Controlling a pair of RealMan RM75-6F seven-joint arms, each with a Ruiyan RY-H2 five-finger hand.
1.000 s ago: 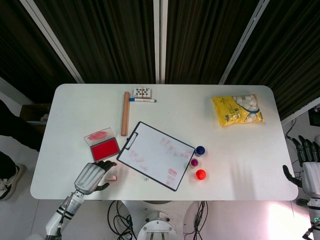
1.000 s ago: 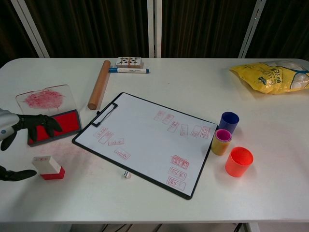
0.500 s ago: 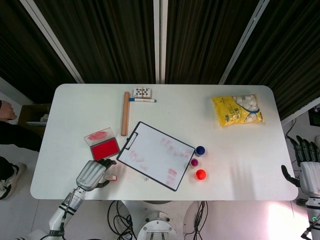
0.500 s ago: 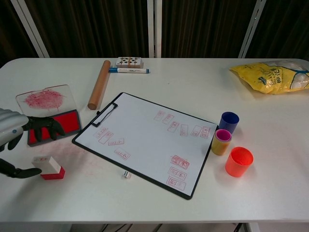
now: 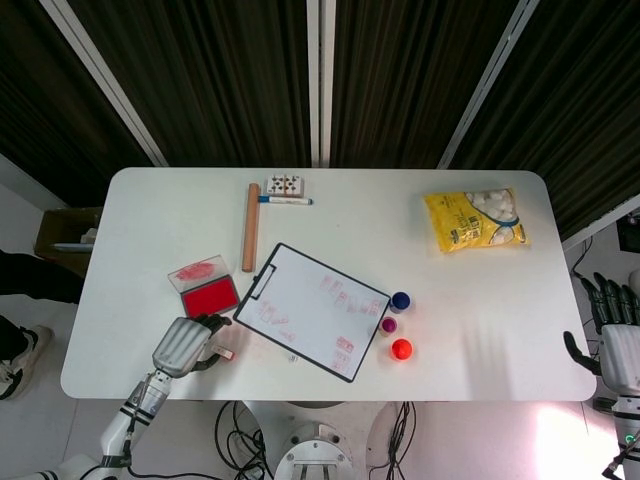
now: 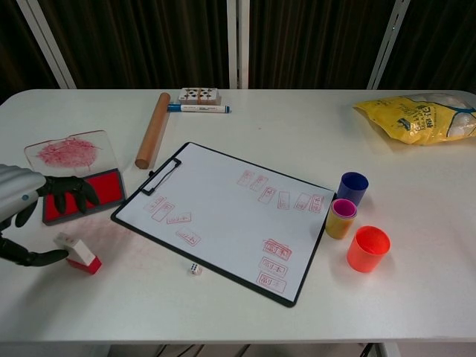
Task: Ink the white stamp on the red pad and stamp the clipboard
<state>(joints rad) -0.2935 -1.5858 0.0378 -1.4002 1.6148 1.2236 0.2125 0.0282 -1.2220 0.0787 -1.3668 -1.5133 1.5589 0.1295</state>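
Note:
The white stamp (image 6: 76,251) with a red base sits turned at an angle on the table near the front left corner, also seen as the stamp (image 5: 226,354) in the head view. My left hand (image 6: 30,201) hovers over it with fingers spread; its thumb touches the stamp's left side and its fingertips reach over the front edge of the red ink pad (image 6: 111,186). From above, the left hand (image 5: 183,346) sits just below the pad (image 5: 208,298). The clipboard (image 6: 223,216) carries several red prints. My right hand (image 5: 620,345) hangs open past the table's right edge.
The pad's smeared clear lid (image 6: 68,152) lies behind it. A wooden roller (image 6: 153,139), a blue marker (image 6: 198,108) and a deck of playing cards sit at the back. Three cups (image 6: 352,186) stand right of the clipboard, a die (image 6: 194,268) in front, a yellow bag (image 6: 416,119) far right.
The left hand has crept toward the stamp, and its thumb now touches it. The stamp has turned on the spot. The right hand has barely shifted.

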